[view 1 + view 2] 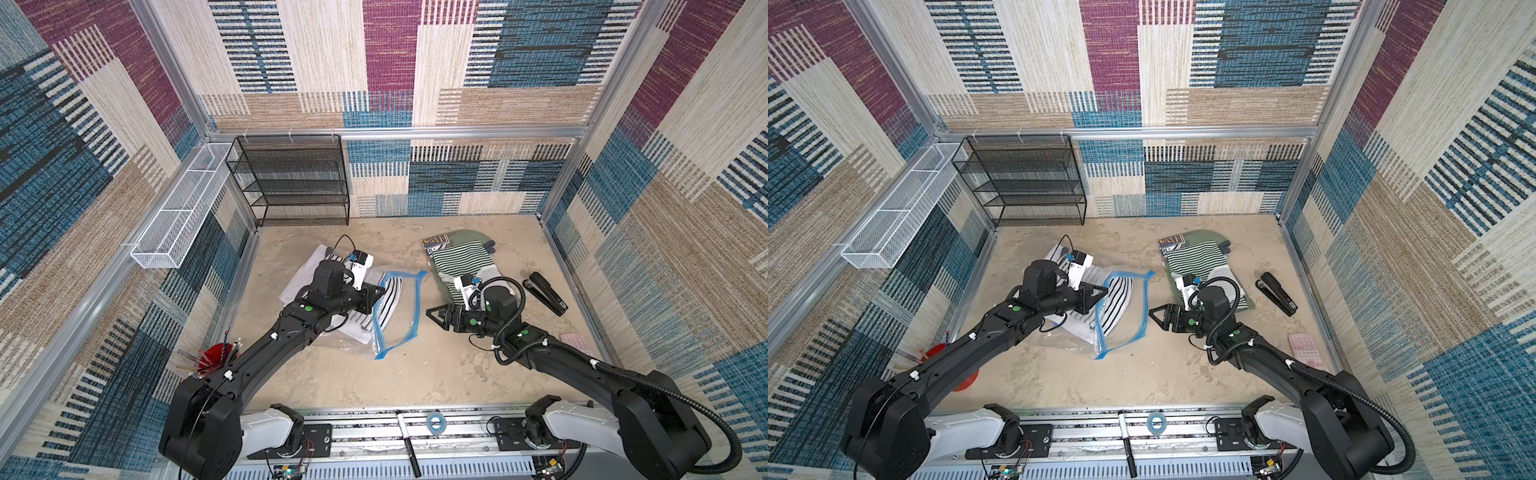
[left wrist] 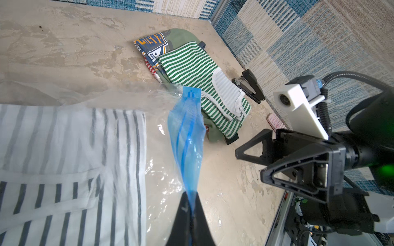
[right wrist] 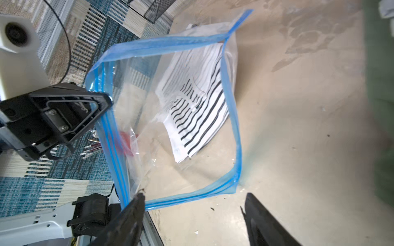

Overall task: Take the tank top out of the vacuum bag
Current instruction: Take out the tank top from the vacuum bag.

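Note:
The vacuum bag [image 1: 417,307] lies mid-table, clear plastic with a blue zip strip, its mouth pulled open into a loop [image 3: 231,106]. Inside it lies the tank top [image 1: 390,299], white with dark stripes, also seen through the mouth [image 3: 198,110] and from the left wrist [image 2: 74,149]. My left gripper [image 1: 381,291] is shut on the upper lip of the blue strip [image 2: 187,136], holding it up. My right gripper [image 1: 432,313] faces the mouth, open, with nothing between its fingers; in its own view, one fingertip [image 3: 139,198] is at the strip's lower corner.
A pile of folded clothes [image 1: 457,257] lies behind the right arm. A black stapler [image 1: 544,291] and a pink keypad [image 1: 575,340] are near the right wall. A black mesh shelf [image 1: 291,183], a white wire basket [image 1: 178,216] and a red pen cup [image 1: 216,357] stand left.

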Robot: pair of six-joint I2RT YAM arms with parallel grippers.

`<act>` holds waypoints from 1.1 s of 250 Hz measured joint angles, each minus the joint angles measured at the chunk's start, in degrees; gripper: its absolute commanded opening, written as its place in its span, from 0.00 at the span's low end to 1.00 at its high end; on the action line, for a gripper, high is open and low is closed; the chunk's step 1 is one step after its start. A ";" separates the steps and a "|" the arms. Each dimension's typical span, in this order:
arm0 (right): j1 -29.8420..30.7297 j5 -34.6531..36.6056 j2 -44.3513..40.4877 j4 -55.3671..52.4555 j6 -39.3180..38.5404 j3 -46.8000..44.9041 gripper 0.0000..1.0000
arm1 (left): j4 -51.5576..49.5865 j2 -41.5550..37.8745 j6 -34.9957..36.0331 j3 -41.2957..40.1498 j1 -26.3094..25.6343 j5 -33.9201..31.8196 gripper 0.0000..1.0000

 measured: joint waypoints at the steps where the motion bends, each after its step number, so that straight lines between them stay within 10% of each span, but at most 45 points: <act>1: 0.11 0.04 0.00 0.11 0.13 -0.02 0.68 | 0.02 0.04 0.00 0.02 -0.02 0.02 0.00; 116: 5.62 4.02 11.28 11.76 10.62 3.17 0.63 | 3.08 4.90 -0.90 9.70 -4.85 0.33 0.00; 275: 15.87 17.53 19.43 13.86 7.50 3.69 0.52 | 1.29 3.21 0.02 3.50 -6.03 -8.87 0.00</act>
